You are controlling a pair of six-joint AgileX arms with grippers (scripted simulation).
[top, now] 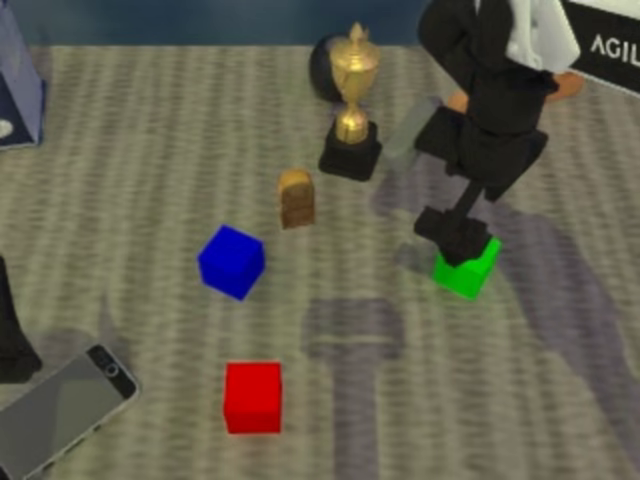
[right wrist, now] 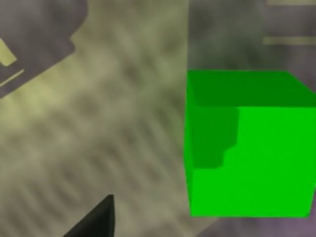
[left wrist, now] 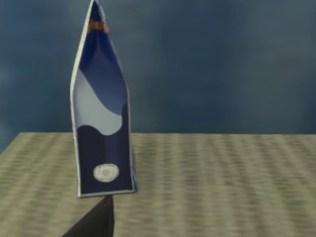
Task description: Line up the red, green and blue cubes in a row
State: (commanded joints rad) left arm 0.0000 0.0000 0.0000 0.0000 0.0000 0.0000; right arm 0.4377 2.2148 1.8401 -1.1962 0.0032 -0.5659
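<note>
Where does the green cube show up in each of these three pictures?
Top view: the green cube sits right of centre, under the right arm's fingers.
Left wrist view: not in it; only a blue carton shows.
Right wrist view: it fills the right side.
Shared landmark: the wood-grain table surface.

— What stays hidden?
— The right gripper (top: 458,240) covers part of the small matte bright green cube (top: 468,267) — its fingers can't be made out.
— Cut off?
— The grey flat phone (top: 62,410) and blue-and-white carton (top: 18,85), by the left edge.

red cube (top: 252,397), green cube (top: 468,267), blue cube (top: 231,261) — plain
</note>
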